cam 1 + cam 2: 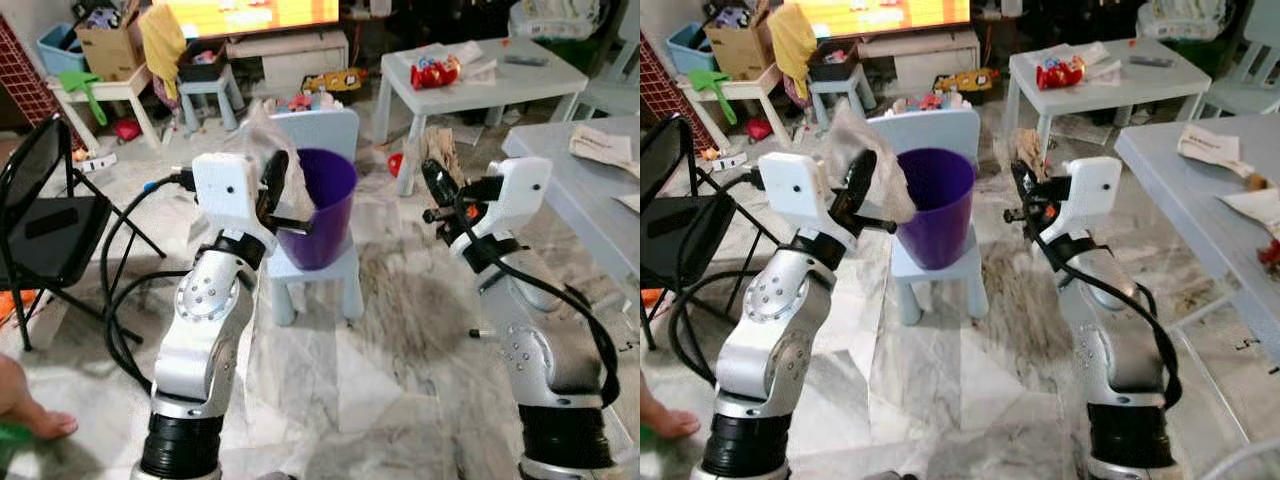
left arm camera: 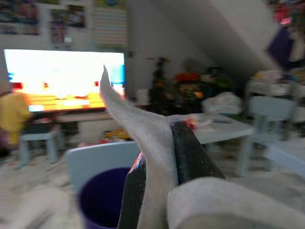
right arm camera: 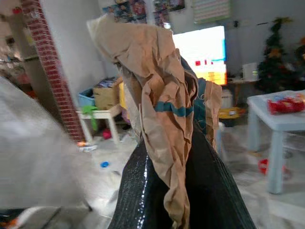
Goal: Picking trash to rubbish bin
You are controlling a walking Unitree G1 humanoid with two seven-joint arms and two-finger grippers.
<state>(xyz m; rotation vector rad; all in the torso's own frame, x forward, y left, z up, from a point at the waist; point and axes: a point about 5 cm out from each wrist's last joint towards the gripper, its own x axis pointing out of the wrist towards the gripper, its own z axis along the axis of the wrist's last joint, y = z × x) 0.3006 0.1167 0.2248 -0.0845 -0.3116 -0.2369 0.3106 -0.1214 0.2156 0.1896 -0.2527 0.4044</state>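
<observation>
Black folding chair (image 1: 45, 225) at left; lit TV (image 1: 250, 12) behind; 2 pale tables (image 1: 480, 80) at right.

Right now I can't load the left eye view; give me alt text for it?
The left gripper holds a crumpled translucent plastic wrapper at the rim of a purple plastic bin standing on a small pale blue chair. The right gripper holds crumpled brown paper to the bin's right.

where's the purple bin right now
In the left eye view the purple bin stands on a small pale blue chair straight ahead, between the two arms, with the left hand beside its rim.
</observation>
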